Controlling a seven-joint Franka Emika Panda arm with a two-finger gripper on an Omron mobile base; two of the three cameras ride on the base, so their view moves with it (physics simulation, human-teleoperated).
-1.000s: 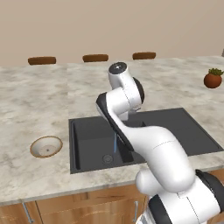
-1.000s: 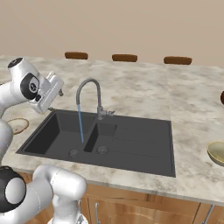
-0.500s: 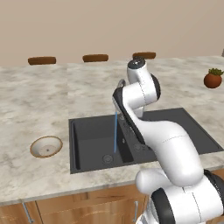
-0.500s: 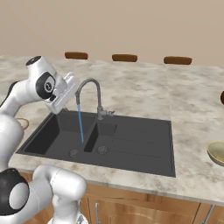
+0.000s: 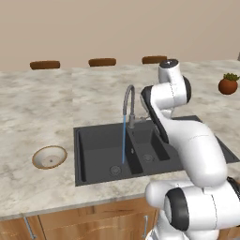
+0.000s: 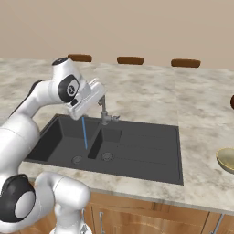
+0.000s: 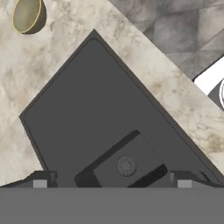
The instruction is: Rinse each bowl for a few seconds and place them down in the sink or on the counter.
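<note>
While water streams from the gooseneck tap (image 5: 128, 96) into the sink (image 5: 93, 150), gripper (image 7: 112, 183) hovers above, fingers spread, empty; olive-tan bowl (image 7: 27, 15) on counter (image 7: 52, 52)

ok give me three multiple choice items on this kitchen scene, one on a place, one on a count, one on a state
1. Where is the shallow bowl with the brown rim?
A. in the sink's left basin
B. on the counter left of the sink
C. held in the jaws

2. How many basins does the sink have?
A. one
B. two
C. three

3. What is the tap doing?
A. running
B. shut off
C. lying detached in the sink

Answers:
1 B, the left base view shows it resting on the counter, apart from the sink.
2 B, a divider splits a large and a smaller basin.
3 A, a blue stream falls from its spout into the large basin.
</note>
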